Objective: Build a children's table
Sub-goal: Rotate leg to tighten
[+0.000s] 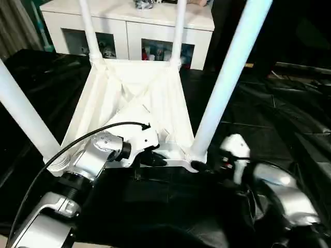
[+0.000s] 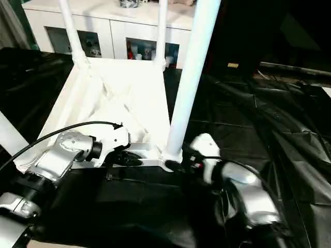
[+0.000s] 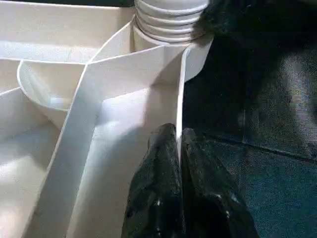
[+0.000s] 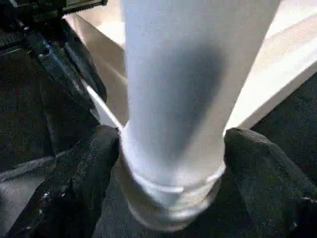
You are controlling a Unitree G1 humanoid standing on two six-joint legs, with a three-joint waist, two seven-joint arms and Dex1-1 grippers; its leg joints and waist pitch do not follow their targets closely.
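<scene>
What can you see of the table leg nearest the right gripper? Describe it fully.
The leg is a long white tube of smooth plastic, tapered, with a ribbed base. It stands upright in a near corner socket of the upturned tabletop. The right gripper straddles its base, a black finger at each side. The left gripper pinches the tabletop's rim nearby.
</scene>
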